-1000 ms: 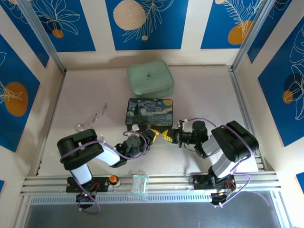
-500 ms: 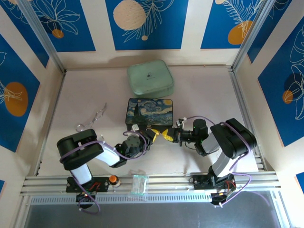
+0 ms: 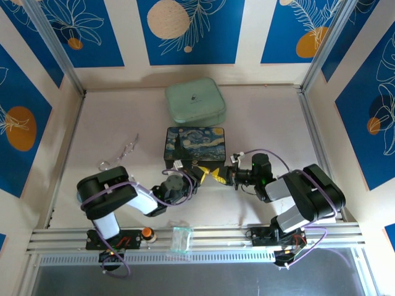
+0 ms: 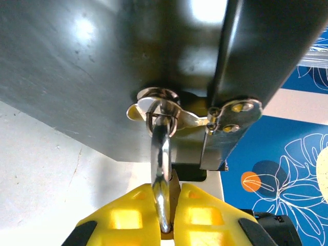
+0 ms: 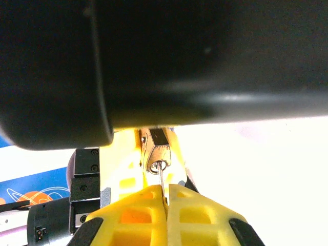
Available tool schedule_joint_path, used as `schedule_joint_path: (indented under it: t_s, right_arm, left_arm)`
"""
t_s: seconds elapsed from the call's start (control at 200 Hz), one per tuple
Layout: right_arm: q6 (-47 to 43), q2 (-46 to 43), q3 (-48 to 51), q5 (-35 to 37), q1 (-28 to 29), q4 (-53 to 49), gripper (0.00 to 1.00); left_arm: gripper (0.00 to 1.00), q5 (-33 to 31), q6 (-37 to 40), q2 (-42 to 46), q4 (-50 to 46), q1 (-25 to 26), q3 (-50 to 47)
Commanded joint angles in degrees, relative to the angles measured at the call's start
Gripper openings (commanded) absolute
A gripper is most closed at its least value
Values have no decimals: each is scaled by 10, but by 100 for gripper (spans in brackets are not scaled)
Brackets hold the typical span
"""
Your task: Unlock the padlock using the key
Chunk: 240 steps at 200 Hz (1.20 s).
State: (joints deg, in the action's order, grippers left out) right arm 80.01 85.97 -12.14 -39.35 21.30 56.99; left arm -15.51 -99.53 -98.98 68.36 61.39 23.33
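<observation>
**Right wrist view: key lined up on the keyhole, turn pending**

Right wrist close-up first: catch the padlock (image 5: 156, 147) dead ahead of the right claw (image 5: 165, 197), brass keyhole face turned straight at the lens. Follow the key (image 5: 161, 180) up from those yellow fingertips: thin shaft, long axis pointing away from the claw and at the keyhole, tip at the hole or just inside. Hard to call how deep. Pinched fully closed on the key, no gap to speak of.

Over to the left wrist view: see the shackle (image 4: 161, 169) hooked through the latch (image 4: 160, 105) of the painted box (image 3: 194, 143) and running down into the left claw (image 4: 171, 212). Clamped tight on the shackle from both sides.

From above, find both claws nose to nose just in front of the box's near edge, one reaching in from each side. Too small there to pick out lock or key.

So: key and keyhole on one line, and the right arm's job from here. Probably calls for a twist about the key's own axis, after a push in if not yet seated.

Against a second ago: same meeting point for the claws, left arm much as before, but the right arm's elbow swung out and down toward the near rail of the tabletop (image 3: 265, 117).
</observation>
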Motion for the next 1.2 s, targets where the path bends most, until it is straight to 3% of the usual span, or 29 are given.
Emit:
schedule_joint_path:
  t_s: [0.0,0.45,0.695,1.071,1.196]
  right_arm:
    - [-48,-31,-38,-24,10,-63,0]
    - [-87,-44,-70,-124,-104,-158,0]
    - [-90,-49,-75,-123,-92,-177,0]
    - [-59,-42,-66,-121,-63,-68,0]
    - [-79,-56,-66,-109,-60,-101,0]
  left_arm:
    - [0,120,11,-2,101,30,36]
    - [0,146,24,12,115,32,38]
    - [0,159,21,-11,123,32,69]
    - [0,152,25,-10,123,34,65]
    - [0,157,23,-16,123,36,73]
